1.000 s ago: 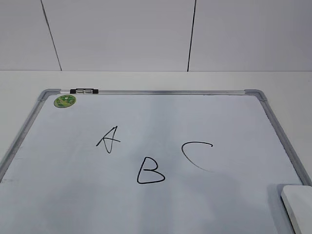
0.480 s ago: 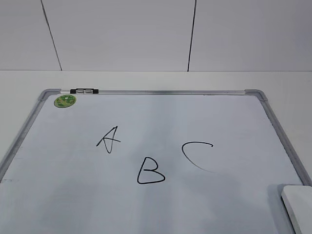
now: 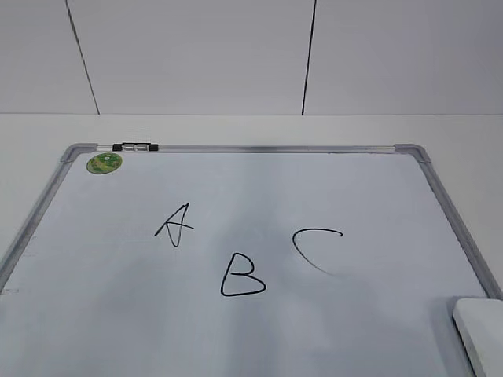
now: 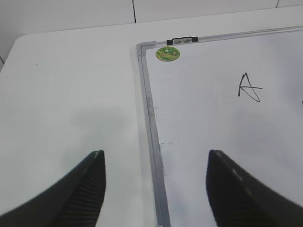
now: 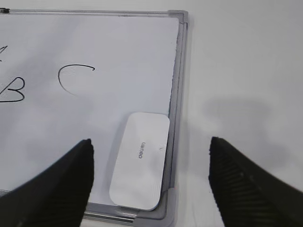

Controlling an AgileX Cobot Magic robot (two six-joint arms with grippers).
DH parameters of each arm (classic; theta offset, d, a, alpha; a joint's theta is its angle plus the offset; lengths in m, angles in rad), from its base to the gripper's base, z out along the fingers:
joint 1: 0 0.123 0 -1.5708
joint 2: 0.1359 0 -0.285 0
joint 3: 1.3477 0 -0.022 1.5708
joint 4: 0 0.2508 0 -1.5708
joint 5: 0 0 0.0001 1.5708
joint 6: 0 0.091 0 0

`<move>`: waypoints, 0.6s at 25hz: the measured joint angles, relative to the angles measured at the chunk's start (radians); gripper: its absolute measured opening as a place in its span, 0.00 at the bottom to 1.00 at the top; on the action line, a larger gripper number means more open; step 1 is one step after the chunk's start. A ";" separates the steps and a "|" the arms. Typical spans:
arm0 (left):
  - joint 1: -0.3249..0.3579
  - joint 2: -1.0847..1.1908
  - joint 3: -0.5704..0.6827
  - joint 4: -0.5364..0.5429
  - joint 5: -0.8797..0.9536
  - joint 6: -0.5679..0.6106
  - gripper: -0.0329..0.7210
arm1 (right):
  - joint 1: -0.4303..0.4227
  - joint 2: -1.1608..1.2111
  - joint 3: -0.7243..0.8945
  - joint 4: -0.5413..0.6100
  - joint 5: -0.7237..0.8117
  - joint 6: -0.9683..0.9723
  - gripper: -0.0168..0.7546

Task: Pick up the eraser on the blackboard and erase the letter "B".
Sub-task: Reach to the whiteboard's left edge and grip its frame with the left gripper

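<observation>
The blackboard (image 3: 330,181) is a white board with a grey frame, lying flat on the table. The black letter "B" (image 3: 242,276) sits near its middle, between "A" (image 3: 176,223) and "C" (image 3: 316,247); the "B" also shows in the right wrist view (image 5: 12,91). The white eraser (image 3: 481,330) lies in the board's near right corner, and shows in the right wrist view (image 5: 140,160). My right gripper (image 5: 150,142) is open, high above the eraser. My left gripper (image 4: 155,153) is open and empty over the board's left frame (image 4: 151,137). Neither gripper shows in the exterior view.
A small black-and-clear clip (image 3: 135,147) sits on the board's far frame beside a round green sticker (image 3: 104,162). White table (image 4: 66,94) lies left of the board and also right of it (image 5: 241,71). A white panelled wall (image 3: 196,55) stands behind.
</observation>
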 joint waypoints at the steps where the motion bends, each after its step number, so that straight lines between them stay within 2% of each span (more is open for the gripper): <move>1: 0.000 0.032 -0.008 0.000 -0.006 0.000 0.71 | 0.000 0.019 -0.014 0.004 0.000 0.000 0.79; 9: 0.000 0.326 -0.098 0.000 -0.057 0.000 0.71 | -0.001 0.365 -0.186 0.067 -0.016 -0.002 0.79; 15: 0.000 0.538 -0.117 -0.036 -0.106 0.000 0.71 | -0.001 0.530 -0.199 0.089 -0.110 -0.002 0.79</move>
